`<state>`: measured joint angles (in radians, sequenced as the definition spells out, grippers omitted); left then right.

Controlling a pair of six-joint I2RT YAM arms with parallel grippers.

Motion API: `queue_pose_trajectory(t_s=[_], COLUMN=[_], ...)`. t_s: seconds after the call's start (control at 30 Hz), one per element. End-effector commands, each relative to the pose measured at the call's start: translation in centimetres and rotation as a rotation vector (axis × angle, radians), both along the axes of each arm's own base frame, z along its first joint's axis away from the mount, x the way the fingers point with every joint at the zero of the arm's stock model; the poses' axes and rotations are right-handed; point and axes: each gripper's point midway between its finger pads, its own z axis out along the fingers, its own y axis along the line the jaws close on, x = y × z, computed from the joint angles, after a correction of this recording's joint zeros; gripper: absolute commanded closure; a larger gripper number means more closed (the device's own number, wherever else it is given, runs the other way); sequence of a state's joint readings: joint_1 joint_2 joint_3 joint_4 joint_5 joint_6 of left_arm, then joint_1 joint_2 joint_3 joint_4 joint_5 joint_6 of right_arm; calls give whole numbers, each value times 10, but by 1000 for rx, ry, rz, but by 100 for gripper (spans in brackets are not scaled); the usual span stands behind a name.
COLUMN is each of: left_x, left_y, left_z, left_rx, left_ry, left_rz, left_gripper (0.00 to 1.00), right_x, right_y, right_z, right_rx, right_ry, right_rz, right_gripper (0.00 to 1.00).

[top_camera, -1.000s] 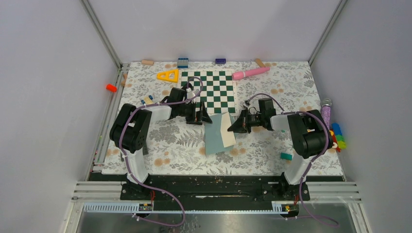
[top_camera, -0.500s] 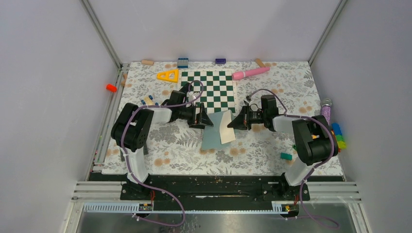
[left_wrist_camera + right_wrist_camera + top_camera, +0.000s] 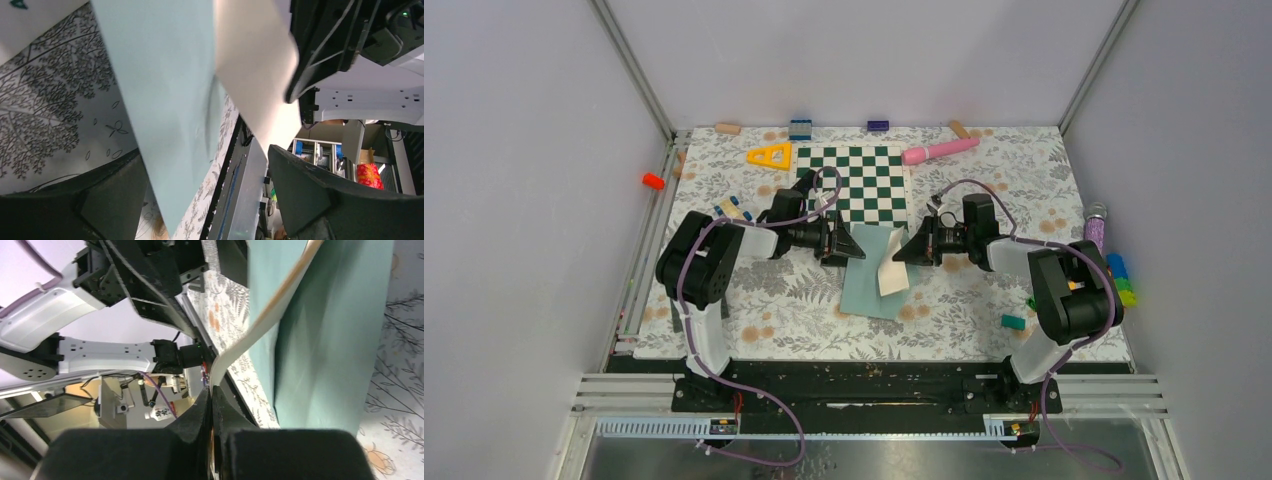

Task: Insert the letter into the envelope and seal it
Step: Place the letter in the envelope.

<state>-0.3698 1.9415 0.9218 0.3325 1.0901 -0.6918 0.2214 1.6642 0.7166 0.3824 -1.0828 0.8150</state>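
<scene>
The teal envelope (image 3: 865,288) is held up off the floral mat just in front of the chessboard. The cream-backed letter (image 3: 892,268) stands curled over its right part. My right gripper (image 3: 903,254) is shut on the letter's right edge; in the right wrist view the thin paper (image 3: 260,322) runs out of the closed gripper (image 3: 212,396) beside the envelope (image 3: 330,340). My left gripper (image 3: 851,246) is at the envelope's upper left edge, jaws wide apart. In the left wrist view the envelope (image 3: 165,100) reaches in between the left gripper's (image 3: 206,152) jaws, the letter (image 3: 255,65) beyond it.
The green-white chessboard (image 3: 854,180) lies behind. A yellow triangle (image 3: 770,155), a pink cylinder (image 3: 939,150) and blue bricks (image 3: 800,128) sit at the back. A teal block (image 3: 1013,321), a purple tube (image 3: 1095,230) and coloured bricks (image 3: 1121,282) lie right.
Both grippers have moved up a little. The envelope and the held letter shifted with them, and the letter now stands more on edge.
</scene>
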Motion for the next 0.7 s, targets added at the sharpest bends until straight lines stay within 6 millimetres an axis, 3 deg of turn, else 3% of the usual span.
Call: queue_pose_trajectory(t_s=[0.0,0.2,0.33,0.47,0.53,0.6,0.67], left_x=[2,5,5,6,7,9,10], left_y=[-4,-8,-8,-6,-4,1,5], left_z=[24,25,25,19,14,8,3], left_rx=[-94,-129,-132,-110,-83,-51,-26], left_ry=[-60,-31,-28,-17,-12,-11,-7], left_rz=[-36,-29,-29,-23,-17,-8,-1], left_gripper=[16,24,34,38,35,25,21], right_x=[5,5,7,10,13,16,18], right_y=[-4,-12,-13,-15,-16,-18,-21], right_z=[-2,-29,-32,-35,-36,-36,-39], right_rx=[-54,-168,-180,-199,-199,-202,-213], right_ry=[-54,-33,-33,-36,-36,-34,-36], right_rz=[-3,3,5,-2,-7,-17,-26], right_gripper=[100,100,100,100,100,100,100])
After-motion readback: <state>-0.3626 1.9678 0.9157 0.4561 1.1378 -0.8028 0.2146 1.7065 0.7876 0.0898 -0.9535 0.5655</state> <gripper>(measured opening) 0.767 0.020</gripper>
